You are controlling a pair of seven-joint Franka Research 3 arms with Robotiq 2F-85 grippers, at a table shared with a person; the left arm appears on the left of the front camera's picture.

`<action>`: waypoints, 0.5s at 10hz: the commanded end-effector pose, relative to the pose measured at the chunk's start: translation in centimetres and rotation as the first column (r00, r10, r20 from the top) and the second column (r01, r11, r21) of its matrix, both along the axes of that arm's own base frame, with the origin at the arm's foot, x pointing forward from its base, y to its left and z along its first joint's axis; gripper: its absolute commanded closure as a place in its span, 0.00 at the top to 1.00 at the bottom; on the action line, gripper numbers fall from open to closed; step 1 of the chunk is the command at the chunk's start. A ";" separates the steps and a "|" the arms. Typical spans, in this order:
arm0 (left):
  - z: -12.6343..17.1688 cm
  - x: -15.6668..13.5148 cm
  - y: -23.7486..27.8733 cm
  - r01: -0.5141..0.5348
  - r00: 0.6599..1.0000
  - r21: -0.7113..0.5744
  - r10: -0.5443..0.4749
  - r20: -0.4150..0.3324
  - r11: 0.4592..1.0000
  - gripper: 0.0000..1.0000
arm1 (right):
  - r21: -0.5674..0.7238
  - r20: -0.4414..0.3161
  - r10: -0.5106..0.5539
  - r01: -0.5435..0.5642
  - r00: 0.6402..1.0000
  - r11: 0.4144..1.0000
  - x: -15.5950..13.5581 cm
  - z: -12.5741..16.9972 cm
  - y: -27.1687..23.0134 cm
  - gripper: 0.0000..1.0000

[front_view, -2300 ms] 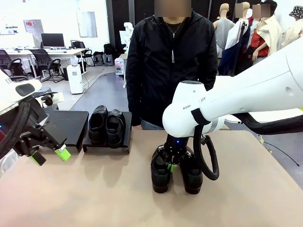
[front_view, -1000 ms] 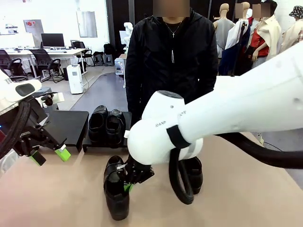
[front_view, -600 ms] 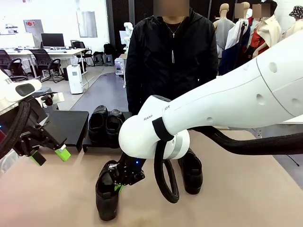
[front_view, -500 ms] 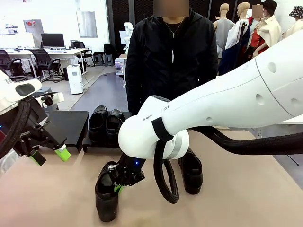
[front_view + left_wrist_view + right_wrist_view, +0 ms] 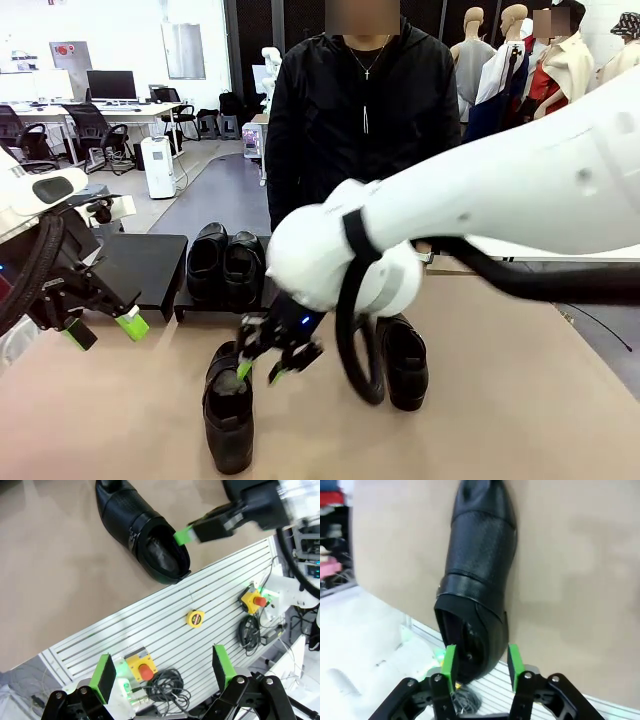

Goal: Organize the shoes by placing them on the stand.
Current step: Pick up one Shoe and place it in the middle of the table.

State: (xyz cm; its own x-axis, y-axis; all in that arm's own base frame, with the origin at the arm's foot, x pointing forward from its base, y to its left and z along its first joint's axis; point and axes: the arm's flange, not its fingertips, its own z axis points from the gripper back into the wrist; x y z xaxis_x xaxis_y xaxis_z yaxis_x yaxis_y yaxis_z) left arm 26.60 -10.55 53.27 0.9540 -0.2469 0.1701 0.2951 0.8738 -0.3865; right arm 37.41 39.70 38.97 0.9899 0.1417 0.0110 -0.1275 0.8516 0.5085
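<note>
We see two shoes (image 5: 225, 262) sitting side by side on the stand (image 5: 200, 311). A second stand (image 5: 150, 268) sits just beside it, on the robot's left.

A third shoe (image 5: 228, 415) (image 5: 145, 532) (image 5: 480, 575) rests on the tan surface (image 5: 500, 425) in front of the stand, on the robot's side. Its heel end is the end farther from the stand. A fourth shoe (image 5: 405, 365) also rests on the surface in front of the stand, more to the robot's right. The white right arm hides part of it.

The right gripper (image 5: 262, 368) (image 5: 481, 662) hangs just above the heel end of the third shoe. Its green-padded fingers (image 5: 450, 662) are apart, one on each side of the heel, and they are not clamped on it.

The left gripper (image 5: 103, 330) (image 5: 163, 672) is off to the robot's left of the stand, a bit nearer to us, up above the surface. Its fingers (image 5: 105, 677) are wide apart.

A person (image 5: 360, 120) in a black jacket stands behind the stand, at the far side of the surface.
</note>
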 end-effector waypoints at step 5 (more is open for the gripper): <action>-0.1 0.1 0.0 0.006 1.000 -0.018 -0.006 0.007 1.000 1.00 | 0.028 0.011 0.143 -0.143 0.990 0.989 4.1 8.7 -31.4 1.00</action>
State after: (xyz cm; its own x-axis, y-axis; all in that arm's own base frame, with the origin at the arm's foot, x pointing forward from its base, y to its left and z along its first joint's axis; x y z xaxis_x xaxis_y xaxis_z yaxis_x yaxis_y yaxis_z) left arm 26.60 -10.53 53.27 0.9541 -0.2465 0.1701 0.2947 0.8739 -0.3867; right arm 39.06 10.56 46.90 0.9738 0.2272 0.0121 -0.2003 0.8306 0.5196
